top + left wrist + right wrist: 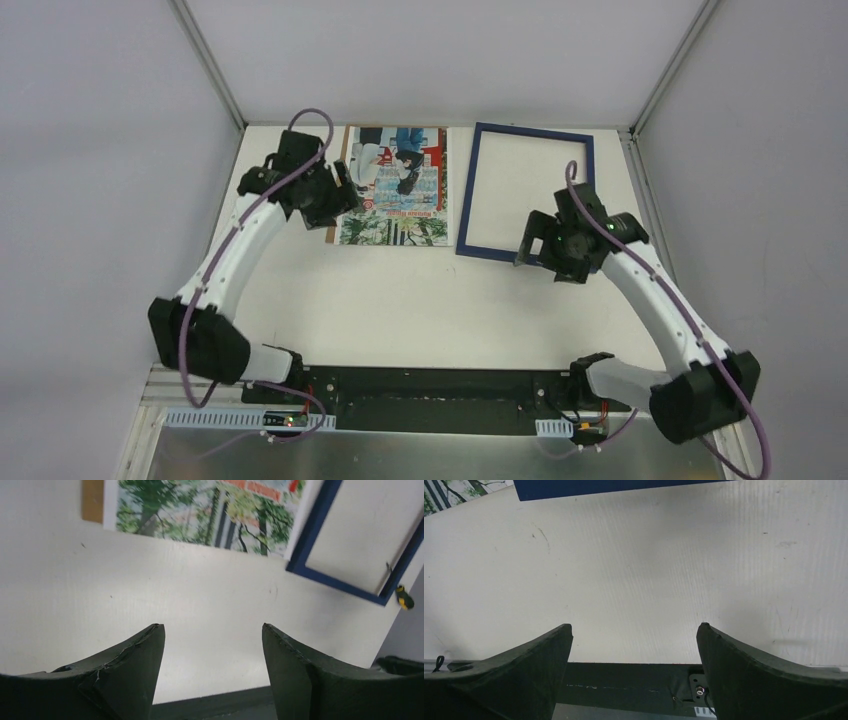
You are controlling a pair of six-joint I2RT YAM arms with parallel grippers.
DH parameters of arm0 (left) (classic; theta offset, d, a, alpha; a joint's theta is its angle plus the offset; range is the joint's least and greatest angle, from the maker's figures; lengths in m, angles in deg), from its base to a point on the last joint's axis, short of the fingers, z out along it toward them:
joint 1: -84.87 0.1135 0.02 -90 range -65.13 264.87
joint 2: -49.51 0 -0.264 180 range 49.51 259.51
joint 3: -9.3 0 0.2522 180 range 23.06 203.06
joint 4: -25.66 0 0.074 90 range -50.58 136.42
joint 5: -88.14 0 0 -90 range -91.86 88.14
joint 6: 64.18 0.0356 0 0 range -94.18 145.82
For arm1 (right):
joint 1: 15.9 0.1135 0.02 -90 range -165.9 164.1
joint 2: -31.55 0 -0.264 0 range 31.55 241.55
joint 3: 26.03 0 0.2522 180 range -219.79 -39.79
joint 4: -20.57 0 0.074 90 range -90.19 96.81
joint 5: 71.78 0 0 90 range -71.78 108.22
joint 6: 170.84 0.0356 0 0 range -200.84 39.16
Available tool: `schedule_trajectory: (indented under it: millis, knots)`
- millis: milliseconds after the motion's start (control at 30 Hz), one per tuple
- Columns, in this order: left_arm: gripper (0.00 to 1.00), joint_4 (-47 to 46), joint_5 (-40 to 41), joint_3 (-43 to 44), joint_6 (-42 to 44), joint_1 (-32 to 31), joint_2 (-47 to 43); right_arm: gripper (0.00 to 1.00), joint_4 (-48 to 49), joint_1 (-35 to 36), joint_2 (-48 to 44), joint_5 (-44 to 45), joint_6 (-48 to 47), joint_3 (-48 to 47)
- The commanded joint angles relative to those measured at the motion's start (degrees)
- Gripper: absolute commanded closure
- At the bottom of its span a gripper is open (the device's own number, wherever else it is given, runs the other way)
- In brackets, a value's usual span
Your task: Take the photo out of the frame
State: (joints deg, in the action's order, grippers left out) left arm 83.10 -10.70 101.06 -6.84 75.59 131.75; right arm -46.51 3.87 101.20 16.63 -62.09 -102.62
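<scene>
The photo (398,185) lies flat and face up at the far left-centre of the counter (420,300). It is out of the frame (535,129), which lies empty just to its right, and a strip of brown backing board (92,500) shows along the photo's left edge. The left gripper (212,626) hangs by the photo's near left corner and the right gripper (635,626) by the frame's near rail, both with jaws spread and holding nothing. The print is judged light, limp and easily creased, best pinched at a free corner or edge and lifted gently.
</scene>
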Motion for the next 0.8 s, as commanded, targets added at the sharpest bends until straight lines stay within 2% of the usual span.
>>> schedule_trajectory:
  millis: [0, 133, 333, 433, 600, 767]
  knots:
    - [0.27, 2.02, 8.29, -5.26, -3.41, -8.91, -12.08, 0.01, -0.81, 0.27, -12.94, 6.57, 3.28, 4.76]
    - [0.26, -0.35, 12.54, -7.19, -5.69, -14.55, -23.43, 0.01, -0.87, 0.21, -25.24, 11.15, 5.37, 7.87]
    - [0.24, -4.2, 16.65, -7.25, -4.54, -15.16, -37.41, 0.01, -7.7, 0.18, -36.76, 19.62, 6.5, 3.45]
    - [0.18, -5.64, 18.29, -7.41, -4.03, -15.16, -42.35, 0.01, -9.56, 0.15, -41.23, 21.97, 6.26, -0.66]
    - [0.17, -5.89, 20.18, -7.63, -3.63, -15.16, -46.59, 0.01, -9.93, 0.18, -45.66, 23.98, 5.43, -7.9]
    - [0.16, -5.73, 20.32, -8.52, -4.98, -15.16, -47.28, 0.01, -9.93, 0.13, -44.88, 24.91, 4.75, -12.25]
